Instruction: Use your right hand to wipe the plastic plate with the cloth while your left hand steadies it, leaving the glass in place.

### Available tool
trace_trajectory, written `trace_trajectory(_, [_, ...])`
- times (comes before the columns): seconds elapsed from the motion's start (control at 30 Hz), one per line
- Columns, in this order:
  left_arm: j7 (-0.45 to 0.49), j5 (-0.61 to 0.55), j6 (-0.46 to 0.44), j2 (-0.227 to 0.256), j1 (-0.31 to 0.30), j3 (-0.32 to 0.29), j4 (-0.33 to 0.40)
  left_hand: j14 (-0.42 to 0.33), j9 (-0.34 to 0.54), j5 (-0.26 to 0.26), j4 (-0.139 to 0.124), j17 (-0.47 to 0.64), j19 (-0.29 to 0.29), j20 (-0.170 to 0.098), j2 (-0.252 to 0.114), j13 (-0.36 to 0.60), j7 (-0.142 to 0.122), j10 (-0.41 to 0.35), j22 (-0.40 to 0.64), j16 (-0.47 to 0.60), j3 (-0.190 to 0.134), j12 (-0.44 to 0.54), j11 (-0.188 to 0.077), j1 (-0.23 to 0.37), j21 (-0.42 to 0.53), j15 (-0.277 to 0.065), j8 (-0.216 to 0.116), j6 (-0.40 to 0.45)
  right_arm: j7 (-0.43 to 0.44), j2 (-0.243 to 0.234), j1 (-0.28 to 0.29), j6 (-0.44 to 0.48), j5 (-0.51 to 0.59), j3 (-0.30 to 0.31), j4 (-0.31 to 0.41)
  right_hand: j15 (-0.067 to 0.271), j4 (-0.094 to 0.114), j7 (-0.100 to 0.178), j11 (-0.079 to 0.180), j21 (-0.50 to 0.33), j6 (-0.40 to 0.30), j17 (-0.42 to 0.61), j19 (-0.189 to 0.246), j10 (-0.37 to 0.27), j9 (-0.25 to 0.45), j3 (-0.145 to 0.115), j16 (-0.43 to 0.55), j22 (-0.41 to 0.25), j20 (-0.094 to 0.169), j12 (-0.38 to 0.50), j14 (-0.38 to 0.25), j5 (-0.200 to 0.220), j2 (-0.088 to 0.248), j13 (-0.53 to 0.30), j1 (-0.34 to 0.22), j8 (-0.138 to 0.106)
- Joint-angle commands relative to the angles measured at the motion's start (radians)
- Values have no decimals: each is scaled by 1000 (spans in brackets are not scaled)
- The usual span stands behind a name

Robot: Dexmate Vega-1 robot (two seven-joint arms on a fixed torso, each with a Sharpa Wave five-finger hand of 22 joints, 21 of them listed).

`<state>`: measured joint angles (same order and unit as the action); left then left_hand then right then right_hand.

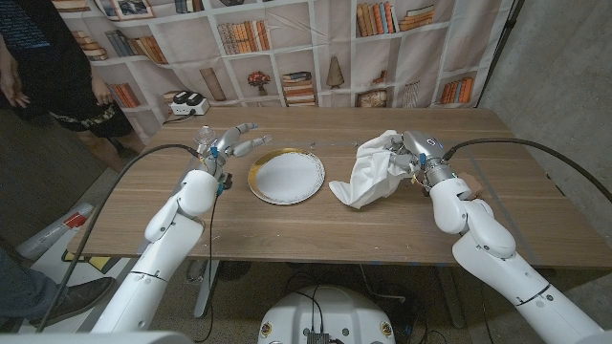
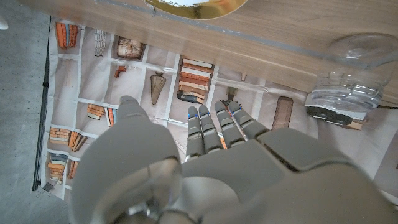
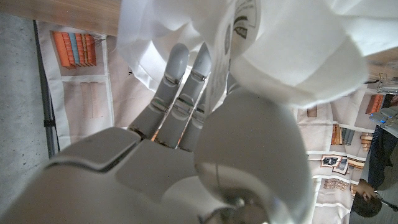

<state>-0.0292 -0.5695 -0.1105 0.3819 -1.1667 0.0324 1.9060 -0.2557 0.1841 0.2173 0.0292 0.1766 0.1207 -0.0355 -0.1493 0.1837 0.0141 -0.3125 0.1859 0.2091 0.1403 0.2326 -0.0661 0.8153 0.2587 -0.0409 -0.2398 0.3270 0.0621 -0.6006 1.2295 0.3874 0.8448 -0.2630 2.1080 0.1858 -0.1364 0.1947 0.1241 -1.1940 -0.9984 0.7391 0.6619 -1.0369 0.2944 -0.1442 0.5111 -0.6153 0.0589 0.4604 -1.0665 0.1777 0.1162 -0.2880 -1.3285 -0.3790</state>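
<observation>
The white plastic plate [image 1: 286, 177] with a gold rim lies near the table's middle; its rim [image 2: 193, 7] also shows in the left wrist view. My left hand [image 1: 232, 143] hovers just left of the plate with its fingers [image 2: 217, 127] stretched out and holding nothing. A clear glass [image 1: 205, 138] [image 2: 348, 68] stands close beside that hand, on the side away from the plate. My right hand [image 1: 421, 155] is right of the plate and grips a bunched white cloth [image 1: 371, 172] [image 3: 292, 56], whose lower folds hang down to the table.
A white and black device [image 1: 186, 101] sits at the table's [image 1: 382, 229] far edge, behind the left hand. A person [image 1: 48, 57] stands at the back left. A bookshelf backdrop runs behind the table.
</observation>
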Motion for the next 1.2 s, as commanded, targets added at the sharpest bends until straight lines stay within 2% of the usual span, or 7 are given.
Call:
trace_trajectory(0.03, [-55,-89,-52,58,-24,20,53,-9,1,-1,18,3,-2,-1,5,6,-15,-9,2,-5,-2,-4,-15,32,-4,-16,1,11,-22,-5,-32,-14,-4,-16,-14,47,4,-5,62,2,1,3,5,-68,4,-11,-3,2,159,12,-7,2,8,-213,0,-6])
trace_trajectory(0.23, [-73,-100,-40,84,-36,25,60,-23,2,-4,22,4,-4,-6,18,7,-21,-29,2,-2,3,-2,-29,33,-7,-24,-1,31,-35,-5,-43,-10,-1,-23,-20,47,4,-4,62,1,2,4,4,-66,5,-14,-5,6,159,11,-9,2,8,-218,2,-7])
trace_trajectory(0.7, [-81,-124,-44,98,-96,43,95,-20,2,-6,15,6,-4,-9,22,7,-24,-39,3,-6,8,-4,-30,22,-10,-28,0,45,-42,0,-64,-14,-2,-30,-33,48,1,-6,62,-3,3,5,3,-67,3,-19,-12,14,159,8,-11,2,6,-230,4,-7])
trace_trajectory(1.03, [-76,-114,9,122,-135,59,87,-20,2,-6,9,7,-8,-13,18,7,-32,-45,3,-8,10,-6,-41,13,-13,-35,2,53,-46,1,-83,-27,-2,-41,-46,48,0,-6,62,-6,2,6,2,-68,3,-23,-17,19,159,6,-12,2,5,-238,6,-9])
trace_trajectory(1.2, [-68,-81,69,140,-151,58,68,-18,2,-6,6,7,-9,-15,17,7,-38,-42,3,-9,11,-10,-44,10,-15,-39,5,51,-31,5,-87,-39,-6,-42,-53,47,1,-6,62,-7,4,6,0,-69,2,-26,-19,23,158,5,-13,2,7,-243,9,-9])
